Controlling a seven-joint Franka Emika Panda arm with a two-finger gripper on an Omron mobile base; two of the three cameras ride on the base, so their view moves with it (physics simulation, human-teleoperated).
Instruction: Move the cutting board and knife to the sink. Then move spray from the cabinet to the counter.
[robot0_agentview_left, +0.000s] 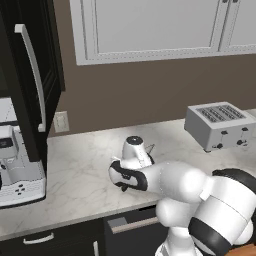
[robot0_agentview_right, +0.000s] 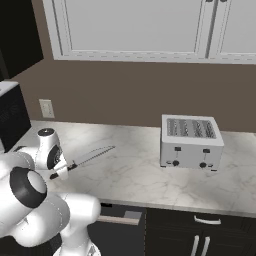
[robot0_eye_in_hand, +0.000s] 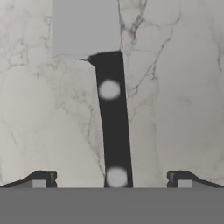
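On the counter (robot0_agentview_right: 140, 175), at the left of the right base view: the working zone.
Knife (robot0_agentview_right: 87, 158): blade points toward 2 o'clock in the right base view, silvery and clear of the toaster (robot0_agentview_right: 191, 141); black handle end sits at the hand, at about 8 o'clock from the tip.
Gripper (robot0_eye_in_hand: 111, 180): the two dark fingertips (robot0_eye_in_hand: 43, 179) stand wide apart at the bottom of the hand view; whether they press anything, cannot be told.
Key relation: in the hand view the handle runs from 6 o'clock up to 12 o'clock, midway between the tips; its long axis lies across the closing line of the jaws, a little tilted toward 11 o'clock; the blade root lies at 12 o'clock, beyond the tips.
Height: the right base view shows the knife lying on the marble.
Judgement: the handle is centred for a pinch; a closing stroke would meet its narrow edges.
Risk: a slim handle may pivot about the pinch; the blade is the heavier end.
Sink, cutting board: location cannot be stated.
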